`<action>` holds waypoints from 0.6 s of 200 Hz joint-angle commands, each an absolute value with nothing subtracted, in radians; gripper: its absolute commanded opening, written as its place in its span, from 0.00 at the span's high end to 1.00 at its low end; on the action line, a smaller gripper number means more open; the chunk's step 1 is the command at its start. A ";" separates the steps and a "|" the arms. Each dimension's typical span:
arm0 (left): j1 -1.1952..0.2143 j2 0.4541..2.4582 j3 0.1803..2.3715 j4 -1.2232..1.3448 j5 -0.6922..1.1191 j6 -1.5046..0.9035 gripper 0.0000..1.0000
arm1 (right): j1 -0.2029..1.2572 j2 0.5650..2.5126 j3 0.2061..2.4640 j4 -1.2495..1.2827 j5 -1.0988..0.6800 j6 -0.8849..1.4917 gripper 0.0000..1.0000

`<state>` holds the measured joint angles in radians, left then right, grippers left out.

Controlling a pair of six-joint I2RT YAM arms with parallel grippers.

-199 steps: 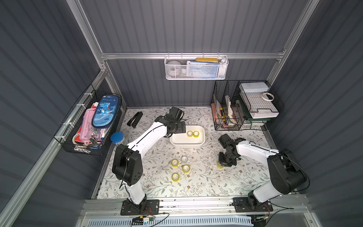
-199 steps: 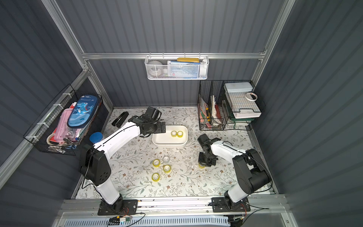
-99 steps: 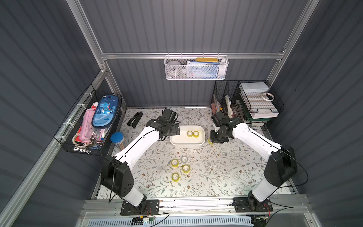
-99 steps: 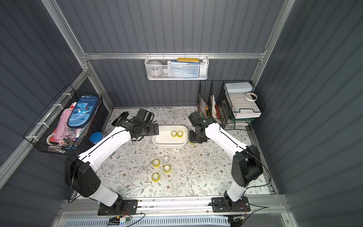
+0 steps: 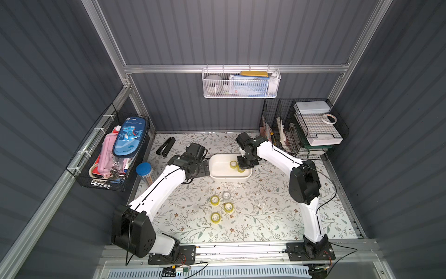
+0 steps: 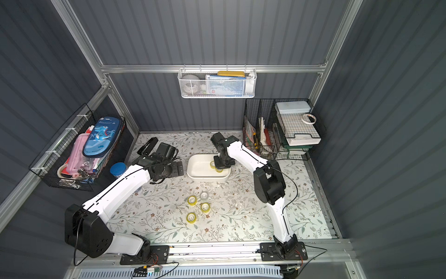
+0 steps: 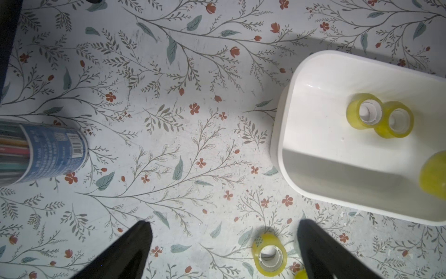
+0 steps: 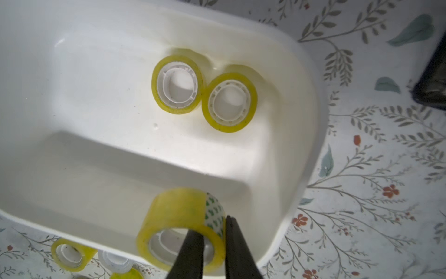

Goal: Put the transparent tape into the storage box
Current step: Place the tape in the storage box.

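The white storage box (image 5: 214, 160) (image 6: 193, 166) sits at the back middle of the table. Two yellow rolls of transparent tape (image 8: 177, 88) (image 8: 229, 101) lie flat inside it. My right gripper (image 8: 218, 232) (image 5: 244, 166) hangs over the box's right end, shut on the wall of a third yellow roll (image 8: 176, 207) (image 7: 434, 176), with one finger inside its core. My left gripper (image 7: 223, 227) (image 5: 196, 169) hovers open and empty just left of the box. Several more rolls lie on the table in front: three yellow (image 5: 214, 200) (image 5: 228, 207) (image 5: 215, 217) and one greyish (image 5: 226, 195).
A blue-lidded pen tub (image 5: 143, 168) (image 7: 43, 152) stands left of my left arm, and a black stapler (image 5: 165, 146) lies behind it. A black wire rack (image 5: 301, 128) fills the back right corner. A wire basket (image 5: 113, 149) hangs on the left wall, a mesh basket (image 5: 241, 83) on the back wall.
My right arm has carried a yellow roll from the table's right front up and over the box. My left gripper has drawn back to the left, away from the box.
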<state>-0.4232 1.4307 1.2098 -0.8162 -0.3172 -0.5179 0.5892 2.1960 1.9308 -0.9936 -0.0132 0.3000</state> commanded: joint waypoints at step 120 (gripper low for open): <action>-0.405 1.447 1.163 -0.818 -0.266 -0.516 0.01 | 0.595 2.353 1.993 -1.054 0.056 0.304 1.00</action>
<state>-0.4114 1.4376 1.1694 -0.8127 -0.2840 -0.5240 0.5953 2.3337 1.9583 -1.0222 0.0311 0.2955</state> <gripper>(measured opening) 0.992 0.164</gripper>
